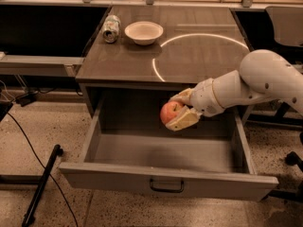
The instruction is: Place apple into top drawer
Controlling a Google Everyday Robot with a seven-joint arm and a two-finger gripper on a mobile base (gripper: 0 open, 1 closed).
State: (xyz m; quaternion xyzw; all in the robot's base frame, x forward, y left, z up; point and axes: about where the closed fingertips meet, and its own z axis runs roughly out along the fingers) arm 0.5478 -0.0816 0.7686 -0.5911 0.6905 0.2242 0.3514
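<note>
Here, in the single camera view, we look down on a grey cabinet [199, 60] whose top drawer [118, 181] stands pulled well out toward us, its flat front panel nearest the camera with a small dark handle [166, 186] at its centre. The white arm [255, 82] reaches in from the right, and we see the gripper [180, 109] just below the front edge of the cabinet top, over the open drawer and right of its middle. Its pale fingers [182, 121] are pinched on the apple [169, 111], one on the far side of the fruit and one on the near side. The apple, red-orange with a lighter patch, juts out to the left of the fingers. It hangs inside the drawer opening toward the back, and as far as we can see it is held clear of the drawer floor and touches neither side wall.

On the cabinet top, well behind the gripper, we find a white bowl [144, 32] sitting upright and, just to its left, a crushed can [111, 28] lying on its side. A thin white arc [203, 34] curves across the surface to the right of the bowl. On the speckled floor to the left, a black cable [28, 141] trails past a dark pole [42, 183] lying at a slant
</note>
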